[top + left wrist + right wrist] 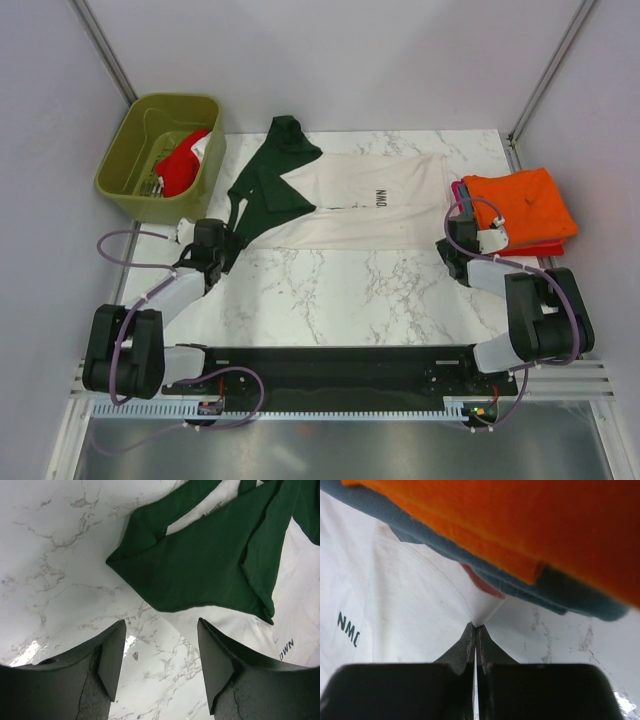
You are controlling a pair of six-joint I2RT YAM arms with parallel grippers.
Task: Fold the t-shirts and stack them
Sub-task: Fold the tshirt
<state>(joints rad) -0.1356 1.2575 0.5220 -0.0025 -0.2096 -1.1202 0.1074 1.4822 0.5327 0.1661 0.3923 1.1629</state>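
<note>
The cream t-shirt lies flat across the marble table, with its sleeves toward the bin and its hem beside the folded stack topped by the orange shirt. The right gripper is pressed tight on the near hem corner. The left gripper is spread wide over bare marble, just short of the green sleeve, holding nothing. I'd get the left one onto the shoulder edge before lifting, so both ends travel together and the fold stays square. The top cam gives the layout, but only the right wrist cam shows the pinch, plus a grey-blue shirt and some red cloth under the orange.
</note>
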